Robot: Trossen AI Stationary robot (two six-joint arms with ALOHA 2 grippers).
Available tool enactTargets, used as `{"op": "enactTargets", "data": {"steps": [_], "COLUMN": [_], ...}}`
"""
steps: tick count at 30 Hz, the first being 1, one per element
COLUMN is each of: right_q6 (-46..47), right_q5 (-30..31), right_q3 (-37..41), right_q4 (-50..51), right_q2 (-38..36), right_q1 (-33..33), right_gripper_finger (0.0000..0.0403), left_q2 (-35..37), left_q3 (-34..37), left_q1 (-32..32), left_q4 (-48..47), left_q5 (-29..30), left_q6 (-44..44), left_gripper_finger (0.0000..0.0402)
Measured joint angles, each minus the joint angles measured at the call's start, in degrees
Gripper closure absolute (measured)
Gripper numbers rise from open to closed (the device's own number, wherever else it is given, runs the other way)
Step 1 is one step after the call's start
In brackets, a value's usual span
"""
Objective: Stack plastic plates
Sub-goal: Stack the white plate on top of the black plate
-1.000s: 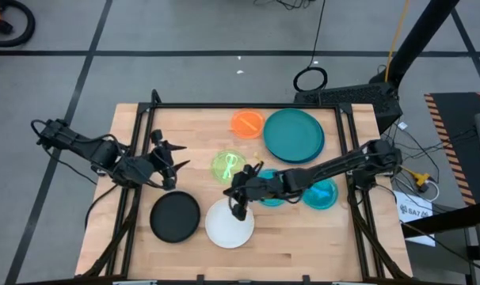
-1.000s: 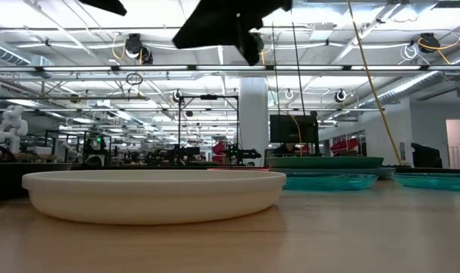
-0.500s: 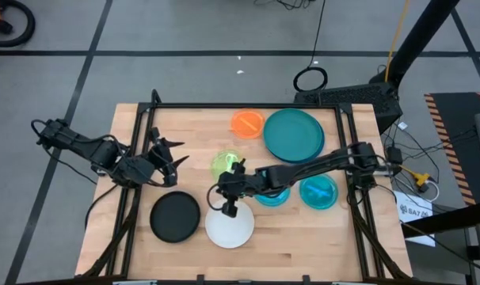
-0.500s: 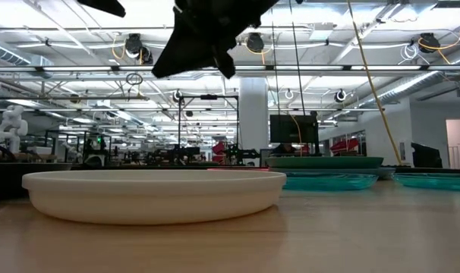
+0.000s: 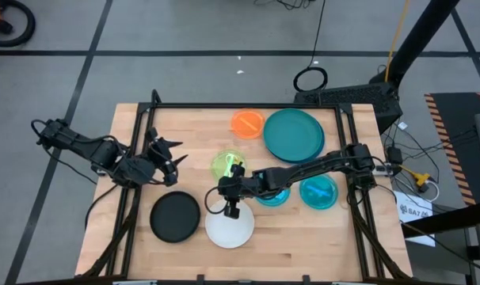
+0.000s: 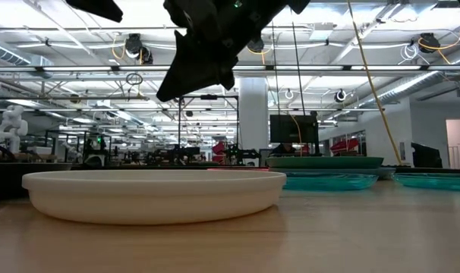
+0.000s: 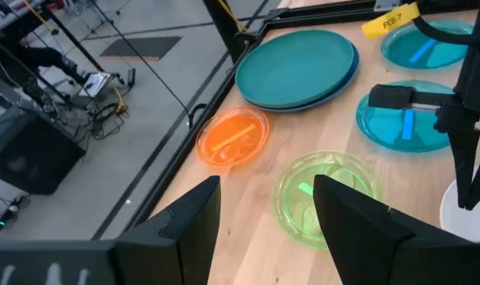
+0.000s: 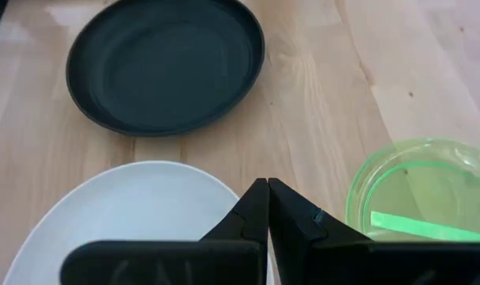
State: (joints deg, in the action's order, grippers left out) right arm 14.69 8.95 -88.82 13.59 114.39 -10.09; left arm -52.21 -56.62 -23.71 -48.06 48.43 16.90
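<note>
I have the right gripper [image 5: 229, 207] hovering at centre frame, fingers pinched together and holding nothing, over the far rim of the white plate [image 5: 230, 227], which sits low-centre beside the black plate [image 5: 175, 216]. The left gripper [image 5: 165, 154] waits spread at mid-left. The white plate looks light, rigid and slick, so I'd pinch its raised rim.
</note>
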Motion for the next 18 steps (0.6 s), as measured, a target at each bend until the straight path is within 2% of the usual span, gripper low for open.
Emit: {"op": "enactTargets", "data": {"steps": [5,12,18], "right_q6": [-0.89,-3.21,-2.78], "right_q5": [0.67,1.18,-1.72], "right_q3": [0.02,0.02,0.10], "right_q4": [0.04,0.61,10.18], "right_q2": [0.00,0.69,2.13], "right_q1": [0.00,-0.02,-0.13], "right_gripper_finger": [0.0384,0.0308,0.0249], "left_q2": [-0.02,-0.02,-0.50], "left_q3": [0.00,0.00,-0.02], "left_q1": [-0.01,0.00,-0.33], "left_q4": [-2.14,-5.77,-6.00], "left_q5": [0.03,0.03,0.00], "left_q6": [2.33,6.74,8.23], "left_gripper_finger": [0.0192,0.0192,0.0192]}}
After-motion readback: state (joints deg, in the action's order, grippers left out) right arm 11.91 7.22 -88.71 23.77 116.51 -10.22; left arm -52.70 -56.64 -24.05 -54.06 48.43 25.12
